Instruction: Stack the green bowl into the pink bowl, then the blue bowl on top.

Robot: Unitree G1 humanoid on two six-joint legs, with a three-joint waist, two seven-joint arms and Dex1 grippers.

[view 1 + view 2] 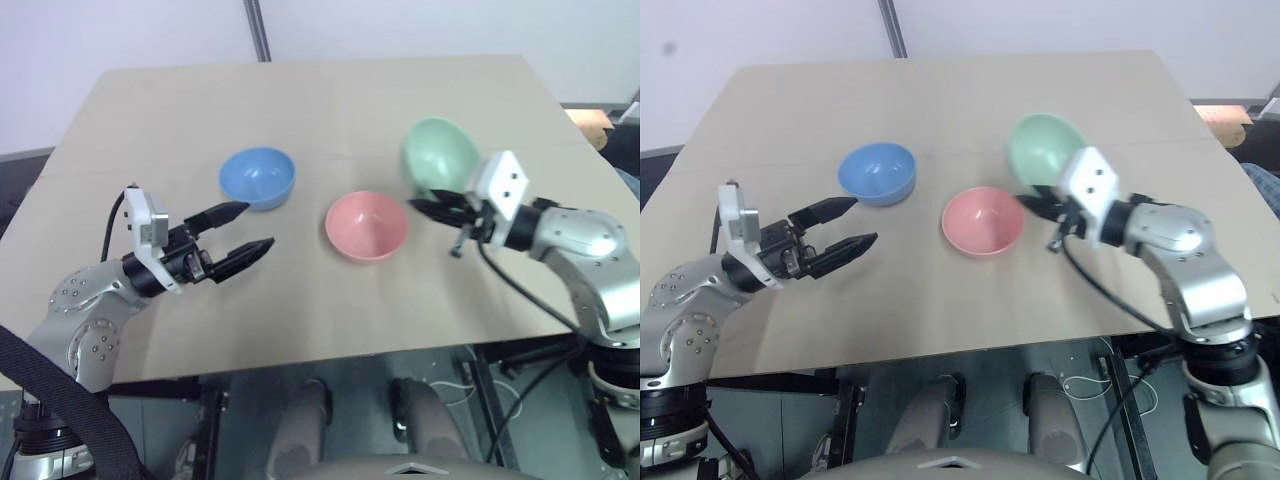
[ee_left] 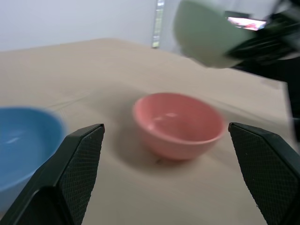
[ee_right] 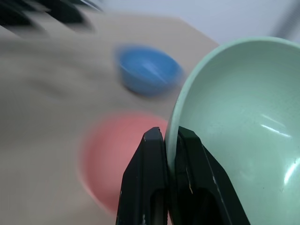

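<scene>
My right gripper [image 1: 432, 207] is shut on the rim of the green bowl [image 1: 438, 153], which hangs tilted in the air just right of the pink bowl [image 1: 366, 224]. In the right wrist view the green bowl's rim [image 3: 174, 123] sits pinched between the two fingers, with the pink bowl [image 3: 115, 159] below. The pink bowl stands upright at the table's middle. The blue bowl [image 1: 257, 177] stands upright to its left. My left gripper [image 1: 245, 232] is open, level above the table, just in front of the blue bowl and pointing toward the pink bowl [image 2: 177, 124].
The tan table [image 1: 300, 100] stretches back behind the bowls. Its front edge [image 1: 300, 362] runs close under both arms. A metal pole [image 1: 260, 30] rises behind the far edge.
</scene>
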